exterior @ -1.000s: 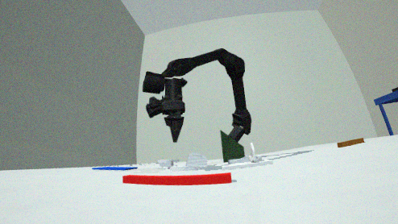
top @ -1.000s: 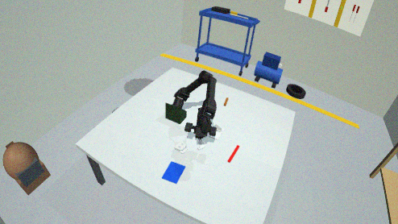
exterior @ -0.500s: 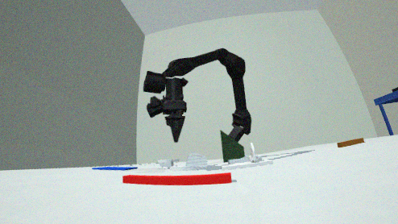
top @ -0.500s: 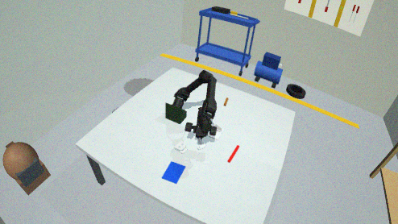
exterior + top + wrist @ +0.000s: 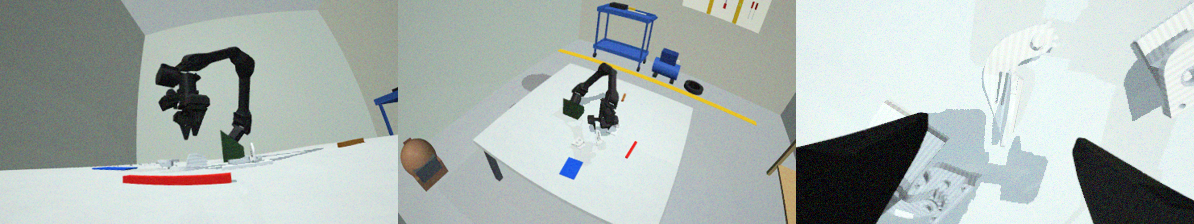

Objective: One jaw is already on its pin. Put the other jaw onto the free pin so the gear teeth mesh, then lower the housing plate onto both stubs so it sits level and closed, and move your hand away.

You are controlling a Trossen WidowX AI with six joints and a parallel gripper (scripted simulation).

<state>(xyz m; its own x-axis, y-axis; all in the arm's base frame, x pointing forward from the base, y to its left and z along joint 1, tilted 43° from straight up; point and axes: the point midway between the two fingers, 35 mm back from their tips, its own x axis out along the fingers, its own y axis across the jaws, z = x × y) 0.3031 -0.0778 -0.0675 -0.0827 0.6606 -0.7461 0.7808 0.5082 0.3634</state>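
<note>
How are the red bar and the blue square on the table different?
The red bar is long and thin, but the blue square is short and wide. The red bar stands up a little from the table, while the blue square looks almost as flat as paper. One is red, the other blue. Both lie on the white table, away from the robot's gripper.

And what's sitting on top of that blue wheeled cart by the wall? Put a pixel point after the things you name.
On the blue metal cart's (image 5: 651, 17) top: a black box-like object (image 5: 619, 6) and something yellow (image 5: 632, 9) beside it. Anything hidden behind the black one can't be seen.
</note>
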